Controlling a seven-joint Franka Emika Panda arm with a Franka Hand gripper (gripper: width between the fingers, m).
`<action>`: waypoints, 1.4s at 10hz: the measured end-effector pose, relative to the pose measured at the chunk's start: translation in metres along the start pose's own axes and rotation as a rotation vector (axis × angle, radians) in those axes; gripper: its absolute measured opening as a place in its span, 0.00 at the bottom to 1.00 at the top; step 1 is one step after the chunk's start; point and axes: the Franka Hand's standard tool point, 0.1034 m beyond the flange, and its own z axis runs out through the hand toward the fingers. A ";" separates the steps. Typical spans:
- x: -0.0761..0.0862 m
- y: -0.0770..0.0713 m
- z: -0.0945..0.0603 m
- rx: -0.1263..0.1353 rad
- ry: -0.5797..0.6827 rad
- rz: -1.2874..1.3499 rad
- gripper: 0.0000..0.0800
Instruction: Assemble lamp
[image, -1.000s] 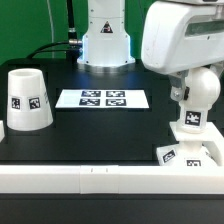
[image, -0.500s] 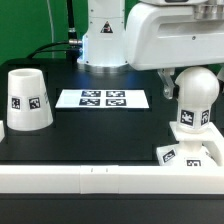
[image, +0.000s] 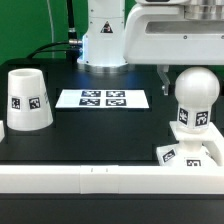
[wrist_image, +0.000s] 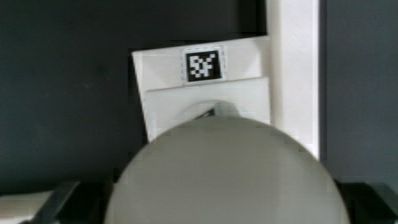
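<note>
The lamp's bulb (image: 194, 100) stands upright on the flat square base (image: 189, 154) at the exterior view's right, its round head on top. My gripper (image: 188, 72) is closed on the head; one dark finger (image: 165, 79) shows beside the head. In the wrist view the bulb head (wrist_image: 222, 170) fills the space between my fingers, and the tagged base (wrist_image: 183, 85) lies beyond it. The tapered shade (image: 28, 98) stands alone, wide end down, at the exterior view's left.
The marker board (image: 102, 98) lies flat on the black table behind the middle. A white rail (image: 90, 178) runs along the table's front edge, close against the base. The arm's white pedestal (image: 104, 40) stands at the back.
The arm has turned the gripper in place, uncovering the bulb's head. The bulb stays upright on the base. The jaws have kept the same width.
</note>
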 end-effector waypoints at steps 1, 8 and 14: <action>0.000 -0.001 0.000 0.006 -0.002 0.110 0.72; 0.000 -0.002 0.000 0.021 -0.009 0.381 0.72; -0.002 -0.007 0.001 0.014 0.001 -0.166 0.87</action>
